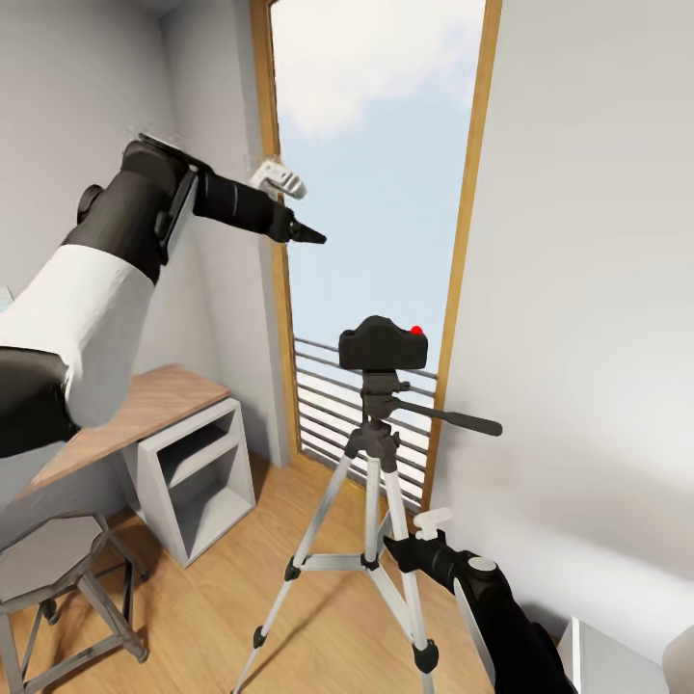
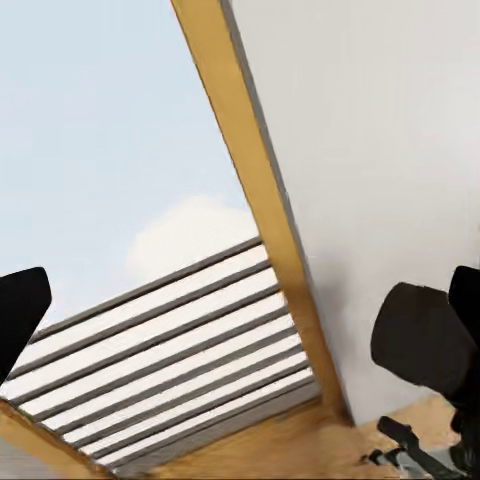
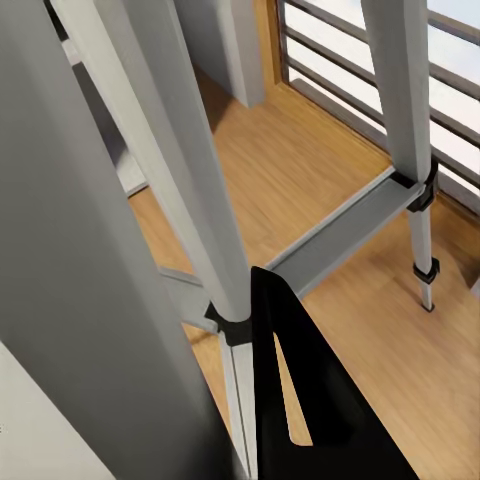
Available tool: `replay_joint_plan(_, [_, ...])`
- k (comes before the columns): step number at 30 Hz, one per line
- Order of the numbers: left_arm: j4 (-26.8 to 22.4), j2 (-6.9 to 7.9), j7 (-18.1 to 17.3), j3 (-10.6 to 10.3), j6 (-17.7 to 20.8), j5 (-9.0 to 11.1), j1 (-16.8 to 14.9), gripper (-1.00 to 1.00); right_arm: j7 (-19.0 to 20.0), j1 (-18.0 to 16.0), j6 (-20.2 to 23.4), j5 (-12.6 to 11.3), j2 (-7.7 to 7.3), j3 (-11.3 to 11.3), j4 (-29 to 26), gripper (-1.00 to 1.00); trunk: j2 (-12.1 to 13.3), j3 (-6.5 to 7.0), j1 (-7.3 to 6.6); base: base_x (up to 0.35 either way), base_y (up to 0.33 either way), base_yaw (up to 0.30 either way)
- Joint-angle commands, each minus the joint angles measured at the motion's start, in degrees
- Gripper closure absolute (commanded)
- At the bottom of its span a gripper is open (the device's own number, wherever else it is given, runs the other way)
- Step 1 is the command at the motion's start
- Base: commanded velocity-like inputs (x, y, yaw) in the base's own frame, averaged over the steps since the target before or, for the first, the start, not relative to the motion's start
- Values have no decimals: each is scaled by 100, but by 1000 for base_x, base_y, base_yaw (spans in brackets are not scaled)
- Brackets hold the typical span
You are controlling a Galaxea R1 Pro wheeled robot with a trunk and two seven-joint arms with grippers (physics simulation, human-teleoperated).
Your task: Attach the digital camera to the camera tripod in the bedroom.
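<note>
Your digital camera (image 1: 383, 344) sits on the head of the camera tripod (image 1: 371, 501), upright with its red dot on top, in front of the tall wood-framed window (image 1: 376, 193) with its grey railing (image 1: 337, 405). The tripod stands on the wood plank floor (image 1: 222, 617) with its legs spread and its black pan handle (image 1: 453, 417) pointing toward the right-hand wall. Your left gripper (image 1: 306, 231) is raised high and well apart from the camera, held out toward the window frame; its left wrist view shows one dark fingertip (image 2: 18, 310) at one edge and the dark camera (image 2: 422, 342) at the other, so the jaws look parted with nothing between them. Your right gripper (image 1: 405, 551) is low, just beside the tripod's lower legs; in the right wrist view a black finger (image 3: 300, 400) lies close against a silver leg (image 3: 190, 180), but you cannot tell from here whether those jaws are parted or closed on it. At the left stand a wooden-topped desk (image 1: 145, 410) and a grey octagonal stool (image 1: 53, 559).
</note>
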Motion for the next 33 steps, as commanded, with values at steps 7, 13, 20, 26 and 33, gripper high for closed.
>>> replay_joint_plan(7, [1547,561,979,59,297,-15,321,-100,30,-2,4,203,4,-2,56,100,-7,-11,2,0,0,0])
replay_joint_plan(13, [3152,680,2544,76,334,36,865,-100,30,-2,4,203,4,-4,58,100,-7,-11,2,0,0,0])
replay_joint_plan(20, [3546,697,4308,106,315,419,2457,-100,27,-2,4,208,4,-3,57,100,-7,-11,2,0,0,0])
replay_joint_plan(26, [3617,776,5017,125,-433,2477,4664,-100,27,-2,4,203,4,-4,56,100,-7,-11,2,0,0,0])
replay_joint_plan(33, [3626,968,5118,120,-1943,5614,6551,-100,25,-2,11,194,4,2,58,100,-7,-11,2,0,0,0])
